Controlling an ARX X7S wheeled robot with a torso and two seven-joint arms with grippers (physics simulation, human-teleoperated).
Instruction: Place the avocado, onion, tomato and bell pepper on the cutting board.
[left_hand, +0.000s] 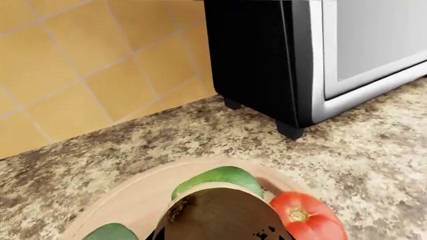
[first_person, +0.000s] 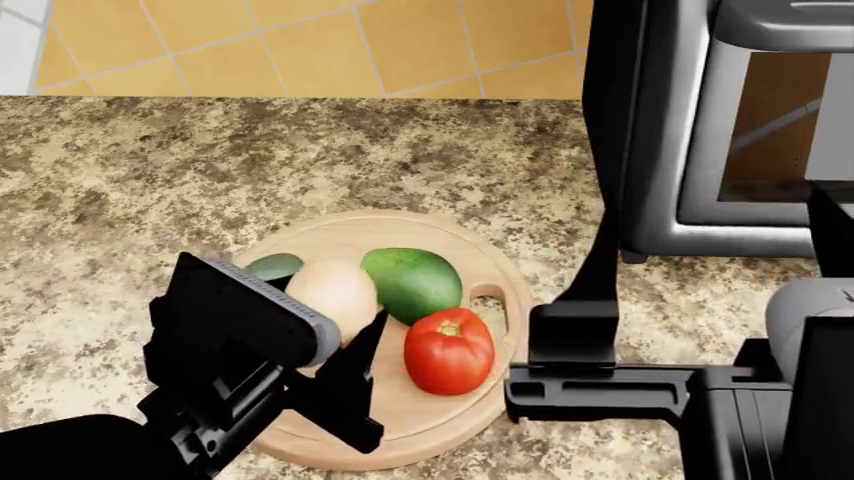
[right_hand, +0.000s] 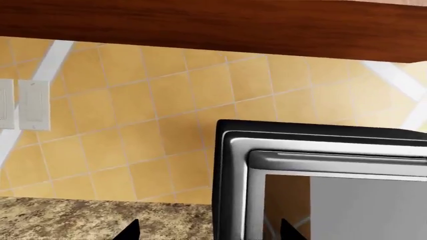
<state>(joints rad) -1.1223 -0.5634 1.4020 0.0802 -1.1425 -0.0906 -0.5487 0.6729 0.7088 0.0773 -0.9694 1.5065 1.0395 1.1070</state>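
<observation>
Left gripper (first_person: 350, 385) over cutting board

A simulated home kitchen, at the counter.

A speckled granite surface (first_person: 200, 160) runs back to a wall of warm yellow-orange tiles (right_hand: 133, 100). A black and silver microwave oven (first_person: 721, 120) stands on it against that wall, with a dark wood cabinet (right_hand: 213, 22) overhead and a white wall switch plate (right_hand: 27, 102) on the tiles off to its side. Just in front of the oven, a round wooden cutting board (first_person: 441, 420) holds produce: an avocado (first_person: 411, 282), an onion (first_person: 334, 295), a tomato and a bell pepper.
</observation>
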